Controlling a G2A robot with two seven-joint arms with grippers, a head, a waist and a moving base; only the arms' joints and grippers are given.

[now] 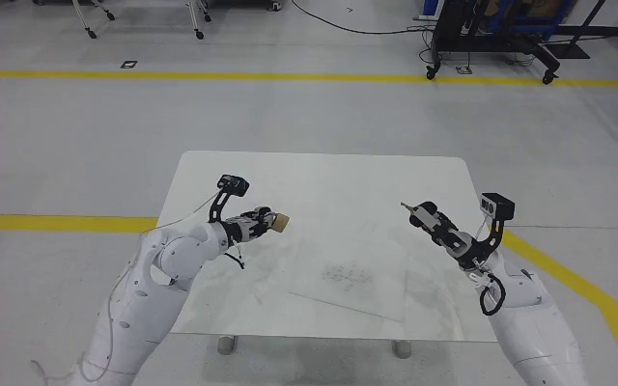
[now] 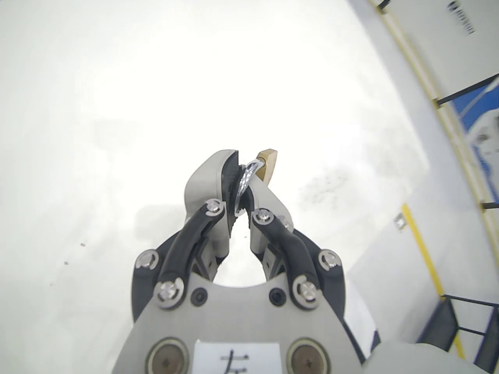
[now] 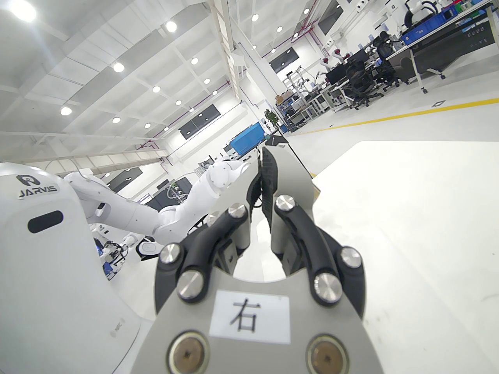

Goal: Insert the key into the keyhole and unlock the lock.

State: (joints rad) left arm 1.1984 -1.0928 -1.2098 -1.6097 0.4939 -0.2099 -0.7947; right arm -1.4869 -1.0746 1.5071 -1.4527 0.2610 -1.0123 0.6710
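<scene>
Brass lock point(image 2: 268, 164) half hidden between clamped left fingers point(image 2: 208, 182), right fingers point(image 3: 290, 180) pinched on key point(image 1: 407, 206), only tip showing.

Right gripper point(image 3: 268, 150) with its black-padded fingers point(image 3: 290, 180) pressed together, white table point(image 3: 409, 212) spreading beside it, another white robot arm point(image 3: 179, 206) beyond, yellow floor line point(image 3: 390, 118), black office chairs point(image 3: 356, 79) at workbenches point(image 3: 448, 38), rows of ceiling lights point(image 3: 119, 67)

Glossy white arms point(image 1: 159, 280), grey-shelled left gripper point(image 2: 245, 180), black links point(image 2: 183, 243), silver screws point(image 2: 215, 207).

Fingers point(image 2: 206, 180) half hide the lock point(image 2: 268, 164); the key point(image 1: 406, 206) looks tiny.
</scene>
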